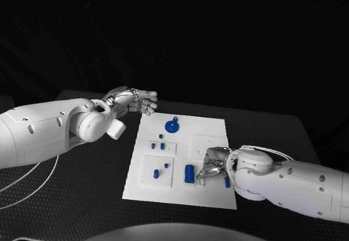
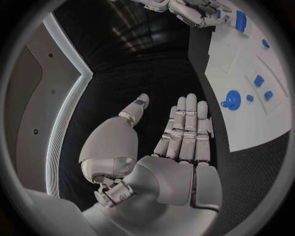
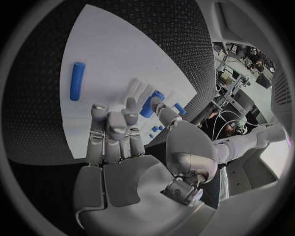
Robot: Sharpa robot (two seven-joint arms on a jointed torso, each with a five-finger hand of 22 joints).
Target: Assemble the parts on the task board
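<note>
The left hand [image 1: 132, 100] is hovering off the far left corner of the task board [image 1: 218, 190], over the black table [image 1: 72, 203]; in the left wrist view its fingers [image 2: 184, 129] are lying straight and side by side with the thumb set apart, and nothing is sitting in the palm, so it is holding nothing. The right hand [image 1: 213, 167] is reaching over the right half of the board with its fingers pointing down toward the surface. In the right wrist view the fingertips [image 3: 113, 118] are hanging above the white plate, and the thumb only appears in line with a blue part [image 3: 149, 105] below it; that part is being neither pinched nor touched, and the hand is empty. A blue cylinder [image 1: 189, 173] is lying on the board just beside the right hand. A round blue part with a small tab [image 1: 172, 125] is sitting near the board's far edge, and two small blue blocks [image 1: 156, 146] are standing side by side left of centre. Further small blue pieces [image 1: 161, 171] on the near left panel are too small to make out.
</note>
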